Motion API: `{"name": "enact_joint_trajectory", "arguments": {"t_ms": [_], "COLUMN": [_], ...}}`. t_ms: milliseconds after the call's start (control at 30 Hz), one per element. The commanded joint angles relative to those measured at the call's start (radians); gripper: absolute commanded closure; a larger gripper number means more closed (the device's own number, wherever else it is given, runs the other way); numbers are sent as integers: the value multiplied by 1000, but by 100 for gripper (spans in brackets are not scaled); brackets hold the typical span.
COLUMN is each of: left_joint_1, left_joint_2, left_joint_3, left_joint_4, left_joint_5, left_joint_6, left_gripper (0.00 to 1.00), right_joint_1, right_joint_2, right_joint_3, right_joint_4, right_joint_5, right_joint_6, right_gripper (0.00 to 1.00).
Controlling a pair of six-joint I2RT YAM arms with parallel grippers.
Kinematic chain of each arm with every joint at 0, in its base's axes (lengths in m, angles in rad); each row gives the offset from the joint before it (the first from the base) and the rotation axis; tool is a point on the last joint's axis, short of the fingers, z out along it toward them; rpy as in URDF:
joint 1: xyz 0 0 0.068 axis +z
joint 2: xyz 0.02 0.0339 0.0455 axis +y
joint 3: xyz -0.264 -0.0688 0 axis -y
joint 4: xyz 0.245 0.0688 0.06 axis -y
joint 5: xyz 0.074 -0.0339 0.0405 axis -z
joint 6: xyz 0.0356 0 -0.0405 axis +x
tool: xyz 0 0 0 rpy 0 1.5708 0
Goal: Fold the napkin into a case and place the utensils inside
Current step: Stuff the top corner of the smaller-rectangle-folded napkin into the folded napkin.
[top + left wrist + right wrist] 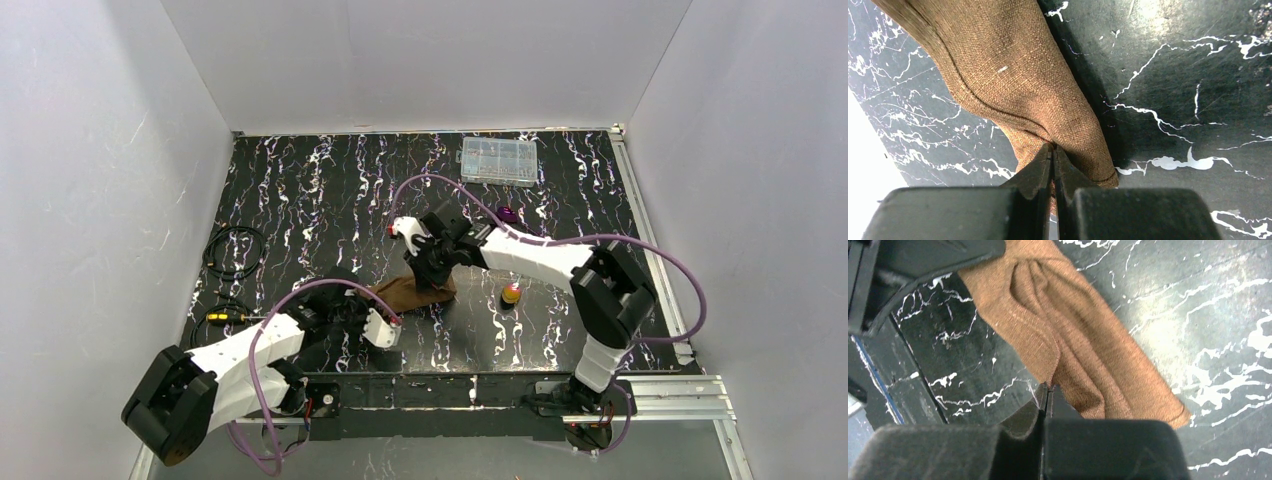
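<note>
The brown napkin lies folded between my two grippers on the table. My left gripper is shut on its near-left end; the left wrist view shows the jaws pinching the cloth. My right gripper is shut on the far-right end; the right wrist view shows its tips closed on the hem of the napkin. The utensil with the gold-orange head lies right of the napkin. The utensil with the purple head lies farther back, partly behind the right arm.
A clear plastic compartment box sits at the back of the table. Black cables coil at the left edge, with a yellow-and-black-handled screwdriver nearer. White walls enclose the black marbled table on three sides.
</note>
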Motion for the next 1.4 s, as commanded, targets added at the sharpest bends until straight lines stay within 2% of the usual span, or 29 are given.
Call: {"name": "enact_joint_trajectory", "arguments": {"t_ms": [0,167,300,467,567,733,1033,1100,1167,1367], "left_joint_1": [-1,-1,1,3,2,2,9,11,10,10], "left_joint_2": [-14,-14,-14,-40,-67,-86,6,16,25,92], "left_joint_3": [-34,-31,10,85,106,82,128,149,153,145], "left_joint_4": [-72,-48,-36,-100,-174,-226,-255,-293,-334,-438], "left_joint_5": [30,22,14,48,100,135,114,144,173,191], "left_joint_6": [25,15,-74,-218,-242,-207,-212,-210,-186,-37], "left_gripper": [100,100,100,100,100,100,100,90,84,87], "right_joint_1": [-30,-67,-81,-97,-114,-118,-119,-118,-119,-119], "right_joint_2": [93,173,226,257,266,281,292,296,302,298], "right_joint_3": [105,134,125,92,87,92,116,119,126,158], "right_joint_4": [-68,-110,-125,-89,-74,-60,-70,-72,-78,-90], "right_joint_5": [-32,8,46,53,33,14,-3,-3,-4,-34], "right_joint_6": [-26,-30,-28,-3,13,27,42,45,49,62], "right_gripper": [99,99,99,99,99,99,99,99,99,99]}}
